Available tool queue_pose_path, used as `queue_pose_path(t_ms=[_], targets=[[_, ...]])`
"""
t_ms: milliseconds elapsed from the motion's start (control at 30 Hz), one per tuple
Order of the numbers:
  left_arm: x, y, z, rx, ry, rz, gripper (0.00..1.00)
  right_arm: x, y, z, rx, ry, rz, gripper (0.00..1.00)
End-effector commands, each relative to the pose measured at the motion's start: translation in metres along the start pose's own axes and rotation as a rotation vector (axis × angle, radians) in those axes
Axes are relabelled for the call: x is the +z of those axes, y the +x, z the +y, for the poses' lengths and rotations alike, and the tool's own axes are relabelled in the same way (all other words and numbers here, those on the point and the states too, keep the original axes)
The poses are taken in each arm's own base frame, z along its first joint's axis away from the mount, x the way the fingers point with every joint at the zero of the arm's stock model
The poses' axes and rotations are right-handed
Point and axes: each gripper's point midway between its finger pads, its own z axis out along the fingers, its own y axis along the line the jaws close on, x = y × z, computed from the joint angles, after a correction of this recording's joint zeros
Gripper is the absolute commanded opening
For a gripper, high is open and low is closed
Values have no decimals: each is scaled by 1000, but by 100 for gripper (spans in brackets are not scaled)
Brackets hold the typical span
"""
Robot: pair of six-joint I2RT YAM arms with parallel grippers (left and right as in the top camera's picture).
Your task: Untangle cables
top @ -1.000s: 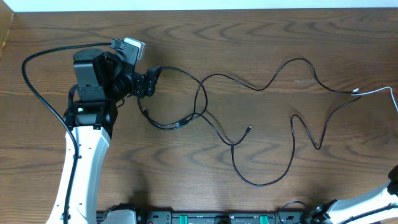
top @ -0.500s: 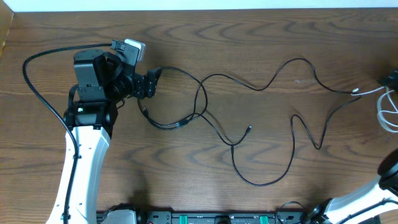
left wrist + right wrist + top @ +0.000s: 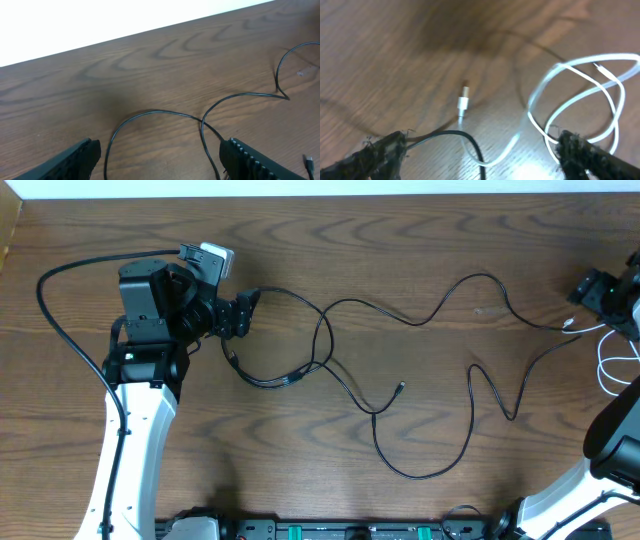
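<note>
Your left gripper sits with its jaws wide apart, and a black cable loops just ahead of them. Your right gripper is spread too. The white cable coils beside one finger, its plug seemingly lying ahead between them, though this view is blurred.

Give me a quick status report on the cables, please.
Left gripper open over black cables. Right gripper open over white cable. Black cables crossed at centre, none gripped. No obstruction seen.
</note>
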Motion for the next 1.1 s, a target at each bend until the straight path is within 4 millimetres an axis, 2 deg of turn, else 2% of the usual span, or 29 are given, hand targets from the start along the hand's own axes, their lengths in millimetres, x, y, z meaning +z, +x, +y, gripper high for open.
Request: queue_pose_path(t_ms=[0, 100, 200, 333, 400, 433, 500, 533, 867, 900, 933, 1000, 1067], targets=[[-2, -2, -1, 8, -2, -5, 81, 4, 10, -18, 146, 96, 8, 99], [-2, -2, -1, 8, -2, -5, 81, 13, 26, -28, 257, 144, 32, 99], [-2, -2, -1, 7, -1, -5, 81, 24, 38, -30, 291, 149, 41, 98], [-2, -1, -1, 6, -1, -2, 81, 41, 51, -31, 295, 142, 36, 86], [-2, -1, -1, 5, 0, 1, 81, 48, 57, -33, 294, 142, 35, 66], [-2, 0, -1, 5, 0, 1, 81, 51, 60, -33, 295, 142, 35, 50], [-2, 0, -1, 3, 1, 5, 81, 53, 62, -34, 296, 142, 34, 9], [-2, 1, -1, 2, 1, 8, 81, 53, 61, -34, 295, 141, 32, 1], [-2, 3, -2, -3, 3, 17, 81, 32, 39, -26, 180, 90, -20, 2], [-2, 3, -2, -2, 3, 17, 81, 31, 40, -26, 180, 88, -17, 14], [-2, 3, -2, -3, 3, 17, 81, 31, 41, -26, 176, 87, -14, 31], [-2, 3, -2, -3, 3, 17, 81, 31, 42, -26, 164, 88, -8, 56], [-2, 4, -2, -3, 3, 17, 81, 31, 43, -26, 157, 89, -5, 57]])
